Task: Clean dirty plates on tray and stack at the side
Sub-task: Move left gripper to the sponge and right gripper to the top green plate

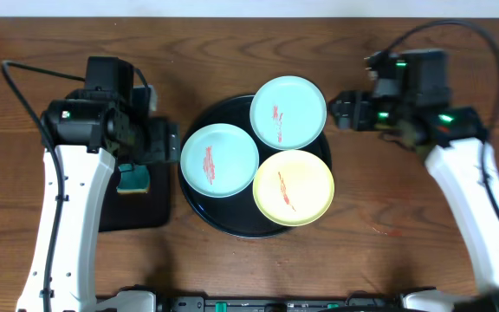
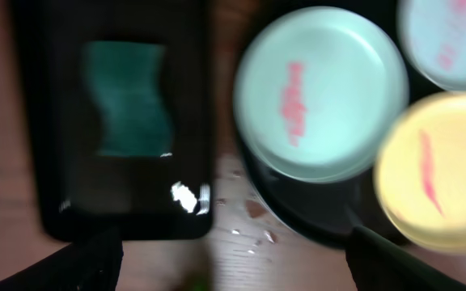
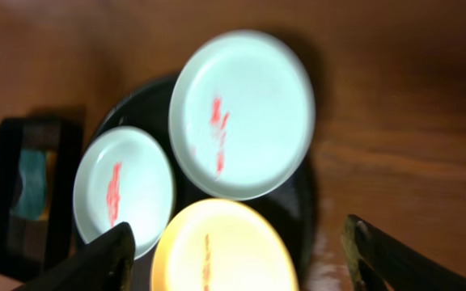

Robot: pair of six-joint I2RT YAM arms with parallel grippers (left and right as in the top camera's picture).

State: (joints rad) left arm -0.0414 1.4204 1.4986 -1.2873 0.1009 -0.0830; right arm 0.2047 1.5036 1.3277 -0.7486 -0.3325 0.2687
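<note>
Underneath, a brown wooden table point(image 1: 388, 251) bears the round black tray point(image 1: 228, 217)

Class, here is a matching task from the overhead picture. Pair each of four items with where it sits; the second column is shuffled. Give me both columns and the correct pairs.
Column 1
1 yellow plate
2 teal sponge
3 round black tray
4 rectangular black tray

Column 2
A lies in the rectangular tray
B at the centre of the table
C just to the left of the round tray
D on the round tray, nearest the robot

Pairs: 1-D, 2-A, 3-B, 4-C
</note>
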